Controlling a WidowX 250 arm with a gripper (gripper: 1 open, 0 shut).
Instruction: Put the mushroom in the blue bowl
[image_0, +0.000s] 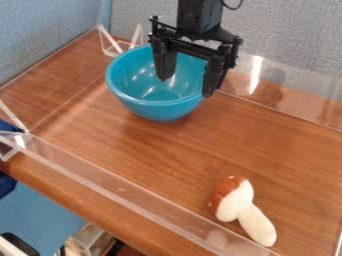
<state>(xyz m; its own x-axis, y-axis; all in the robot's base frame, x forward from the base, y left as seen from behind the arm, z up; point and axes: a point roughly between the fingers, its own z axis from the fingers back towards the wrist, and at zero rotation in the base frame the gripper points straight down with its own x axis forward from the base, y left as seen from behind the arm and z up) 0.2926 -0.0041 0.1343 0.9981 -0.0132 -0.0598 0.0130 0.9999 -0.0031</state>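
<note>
Your pincer (190, 72) stands wide, its two dark fingers spread apart with nothing between them that you could call a grip. It hangs at the bowl (139, 94), in front of the bowl's far side as you see it, and it covers part of the rim and the inside. From this one view you cannot tell whether the fingertips dip inside the bowl or hover over it, nor whether they touch it. The arm (199, 11) above is cut off by the top edge, with a thin cable looping beside it.

Your mushroom (246, 211) is on the wooden table (147, 160), well apart from the bowl, toward the lower right of your view. It lies on its side, reddish-brown cap toward the bowl, pale stem pointing to the lower right corner. The side it lies on is hidden from you.

At the left edge you get only a slice of something dark blue (7, 128), and in the lower left corner a black piece (16, 245), both too cropped to name.
</note>
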